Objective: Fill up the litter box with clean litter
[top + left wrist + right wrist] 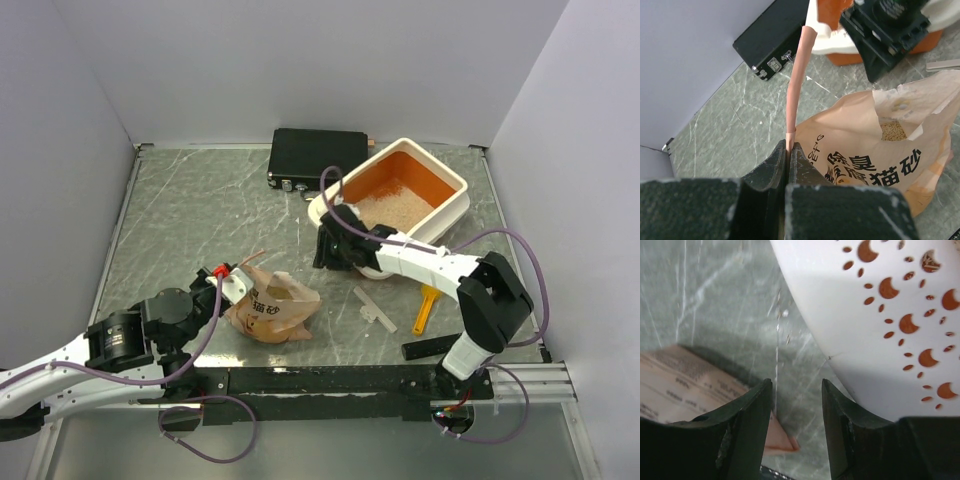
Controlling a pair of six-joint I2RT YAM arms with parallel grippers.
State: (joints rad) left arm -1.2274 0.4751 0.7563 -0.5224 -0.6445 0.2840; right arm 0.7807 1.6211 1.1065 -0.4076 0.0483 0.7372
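Observation:
The litter box [452, 214], cream outside and orange inside, stands at the back right with a layer of beige litter [395, 206] in it. A crumpled paper bag [272, 310] lies at the front centre. In the left wrist view its mouth is open and litter [893, 131] shows inside. My left gripper [789, 146] is shut on a thin pinkish edge of the bag [865, 150]. My right gripper [795, 385] is open and empty, just above the table between the bag [675, 385] and the box's white grille end [875, 315].
A flat black case [315, 158] lies behind the box's left end. A yellow-orange scoop [425, 308], a pale strip [373, 309] and a black bar [430, 347] lie near the right arm's base. White walls enclose the table.

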